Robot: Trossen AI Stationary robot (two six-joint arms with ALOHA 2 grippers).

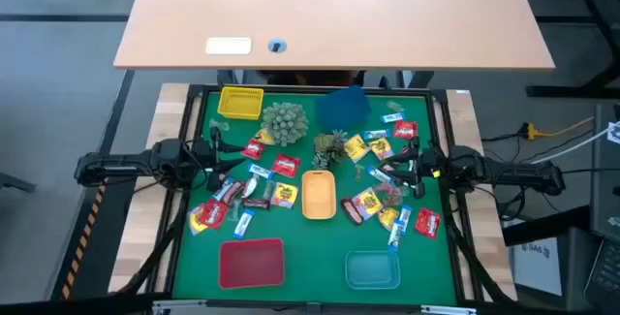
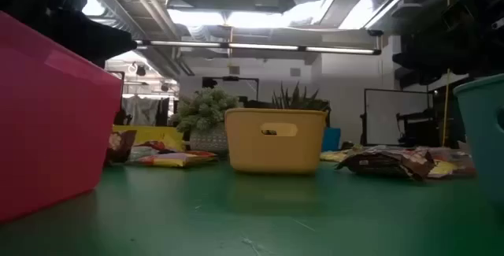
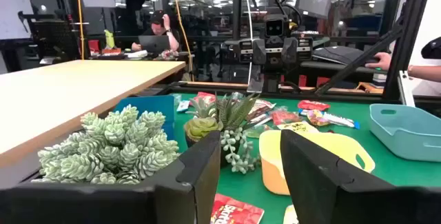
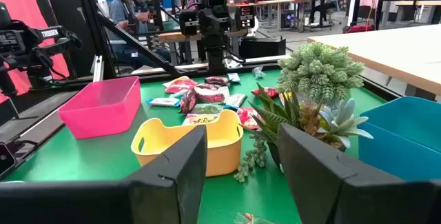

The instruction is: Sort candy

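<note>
Trays and plants on a green counter

A green counter (image 1: 320, 252) carries five small trays: a yellow tray (image 1: 241, 103) at the far left, a blue tray (image 1: 341, 106) at the far middle, an orange-yellow tray (image 1: 319, 195) in the centre, a red tray (image 1: 252, 262) near left and a teal tray (image 1: 373, 269) near right. A pale spiky plant ball (image 1: 284, 121) sits just right of the yellow tray, with a smaller succulent (image 1: 330, 148) beside it. Beyond the counter stands a bare wooden desk (image 1: 387, 15). A seated person (image 3: 163, 34) works in the room behind.
</note>
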